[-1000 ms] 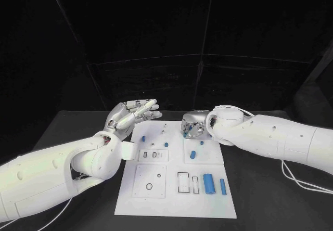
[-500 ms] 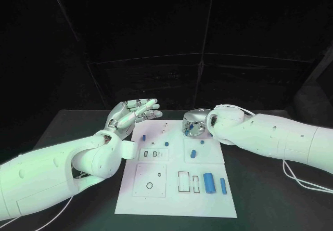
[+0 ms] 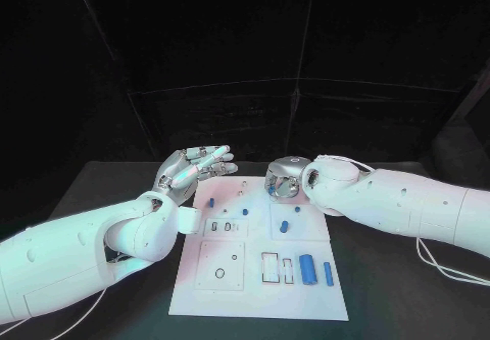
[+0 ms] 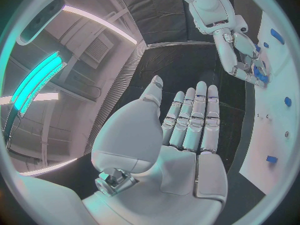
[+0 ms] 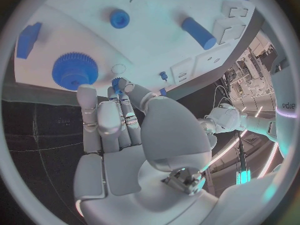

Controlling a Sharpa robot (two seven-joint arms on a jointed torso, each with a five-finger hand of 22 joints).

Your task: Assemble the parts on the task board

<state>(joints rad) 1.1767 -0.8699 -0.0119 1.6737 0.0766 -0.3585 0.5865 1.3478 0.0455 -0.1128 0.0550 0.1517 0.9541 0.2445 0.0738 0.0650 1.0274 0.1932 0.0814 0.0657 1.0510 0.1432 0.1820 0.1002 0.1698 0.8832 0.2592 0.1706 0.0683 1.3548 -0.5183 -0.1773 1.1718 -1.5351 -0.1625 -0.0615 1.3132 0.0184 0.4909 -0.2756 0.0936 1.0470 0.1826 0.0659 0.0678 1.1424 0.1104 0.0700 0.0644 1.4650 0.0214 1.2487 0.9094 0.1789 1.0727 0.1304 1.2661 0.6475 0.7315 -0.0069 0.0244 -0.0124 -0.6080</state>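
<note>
Head view puts the white task board [image 3: 260, 248] in the middle of the black table [image 3: 398, 283], and nearest the robot two blue cylinders stand side by side on it, a thick one [image 3: 306, 270] and a thinner one [image 3: 328, 273], just beside a pair of rectangular cut-outs [image 3: 277, 268]. Left of these lies a square inset plate [image 3: 221, 267] with an oval slot. Farther up the board a blue peg [image 3: 284, 227] lies by itself, and beyond it smaller blue parts [image 3: 245, 212] sit near the left middle of the board. Over the board's far right corner hangs the right hand [image 3: 284, 180], fingers curled downward toward the surface; its wrist camera shows the fingertips [image 5: 117, 87] drawn together on a small blue piece [image 5: 116, 82], close above the board and next to a blue gear [image 5: 75, 70]. In that same view a blue round knob [image 5: 119, 18] and a blue cylinder [image 5: 199, 33] lie farther across the white plate. At the far left edge of the board the left hand [image 3: 194, 167] is raised off the table, palm sideways, fingers straight and side by side with nothing in them, as the left wrist view confirms.
</note>
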